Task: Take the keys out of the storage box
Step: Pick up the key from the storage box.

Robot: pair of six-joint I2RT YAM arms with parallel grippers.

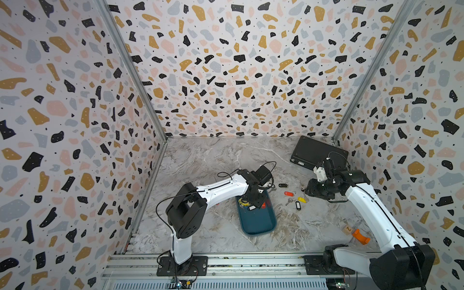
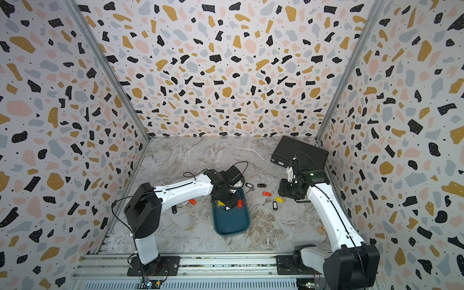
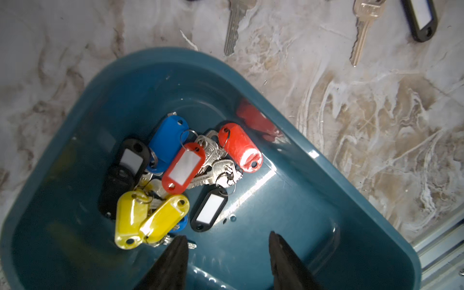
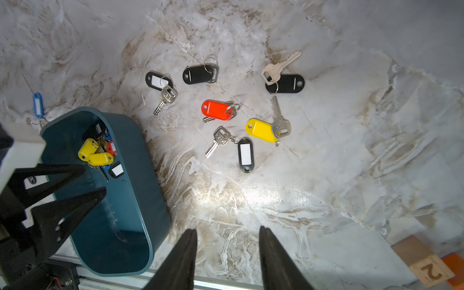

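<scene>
The storage box [image 1: 258, 222] sits around the middle of the desk [image 1: 213, 155], with a pile of keys [image 3: 180, 163] bunched at its back end. The left fingers [image 3: 173, 266] hang right over it, spread wide and holding nothing. The right fingers [image 4: 180, 261] are wide and empty too, above the loose keys [image 4: 218, 110] lying on the desk beside the box.

Colourful keys [image 3: 183, 165] inside teal storage box [image 3: 313, 213]
</scene>
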